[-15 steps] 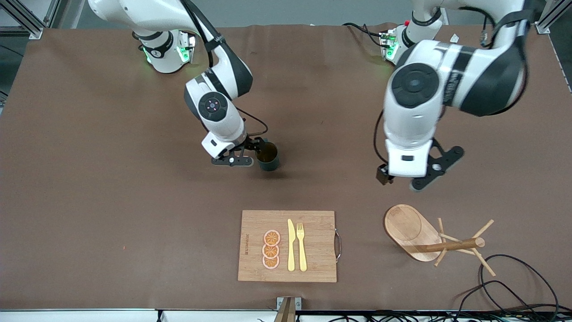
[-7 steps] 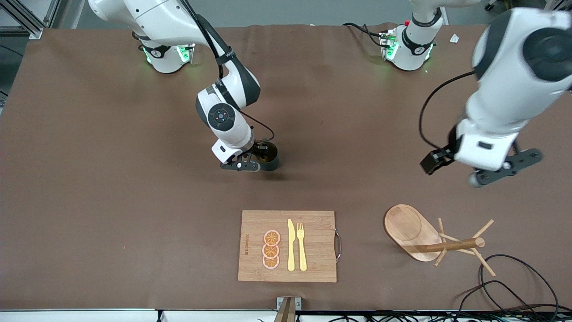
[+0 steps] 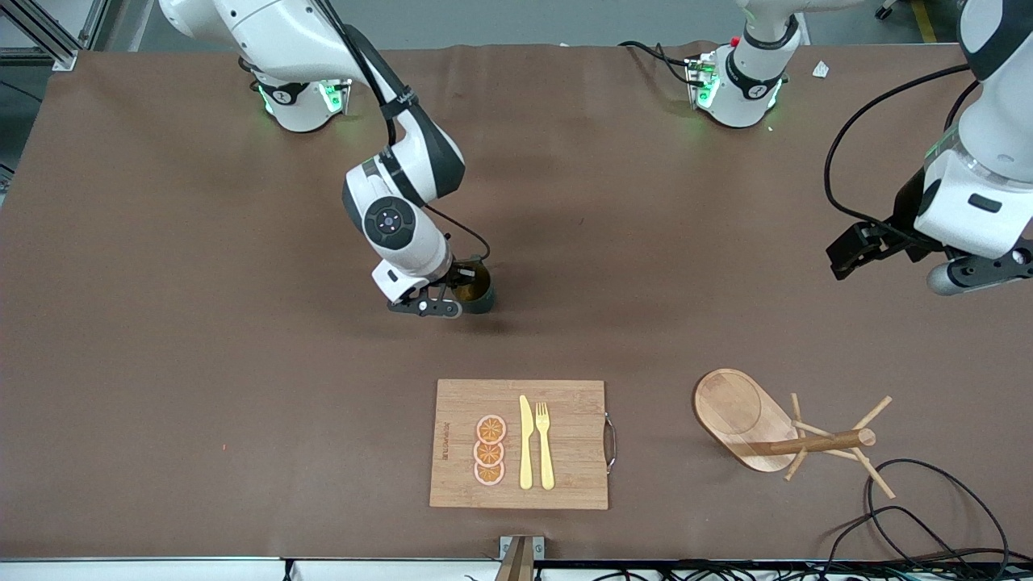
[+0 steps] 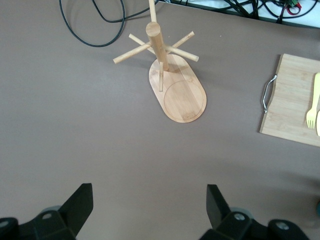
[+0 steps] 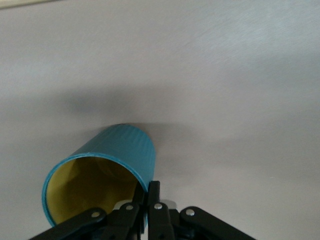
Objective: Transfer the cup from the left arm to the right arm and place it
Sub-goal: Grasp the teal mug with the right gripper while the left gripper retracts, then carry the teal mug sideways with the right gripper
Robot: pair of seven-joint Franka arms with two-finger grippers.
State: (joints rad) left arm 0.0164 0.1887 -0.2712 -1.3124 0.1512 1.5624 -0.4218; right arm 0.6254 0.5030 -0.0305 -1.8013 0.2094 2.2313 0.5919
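Observation:
The dark teal cup (image 3: 478, 292) with a yellow inside is at the table's middle, farther from the front camera than the cutting board. My right gripper (image 3: 460, 295) is shut on its rim, one finger inside and one outside. The right wrist view shows the cup (image 5: 107, 162) leaning away from that gripper (image 5: 148, 189), with the wall pinched between the fingers. The cup's handle is hidden. My left gripper (image 3: 908, 265) hangs open and empty over bare table at the left arm's end. In the left wrist view that gripper (image 4: 148, 196) has only brown table between its fingers.
A wooden cutting board (image 3: 565, 444) with a yellow knife, a fork and orange slices lies near the front edge. Beside it, toward the left arm's end, stands a wooden mug tree (image 3: 746, 420), also seen as the mug tree (image 4: 177, 90) in the left wrist view. Black cables (image 3: 928, 516) trail nearby.
The right gripper has closed on the cup's rim and shifted the cup slightly. The left arm has swung away from the middle toward its own end of the table, staying open.

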